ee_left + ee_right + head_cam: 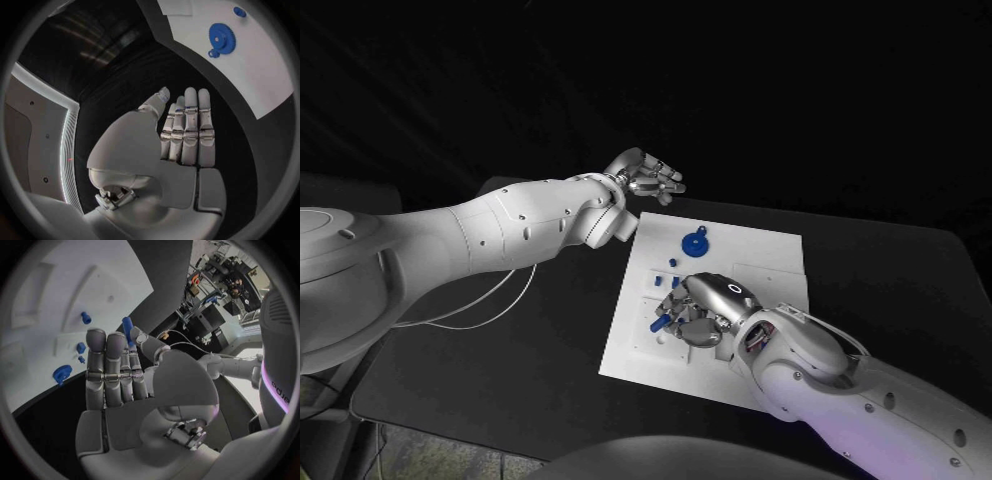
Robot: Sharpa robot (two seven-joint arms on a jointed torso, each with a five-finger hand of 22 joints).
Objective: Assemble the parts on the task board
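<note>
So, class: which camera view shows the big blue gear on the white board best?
The left wrist view: the gear lies unobstructed on the board, its teeth visible. The head view shows the gear smaller, beyond the right hand. The right wrist view shows it small near the board's edge.

Glossy white arms [488,235] end in silver segmented hands [181,145].
</note>
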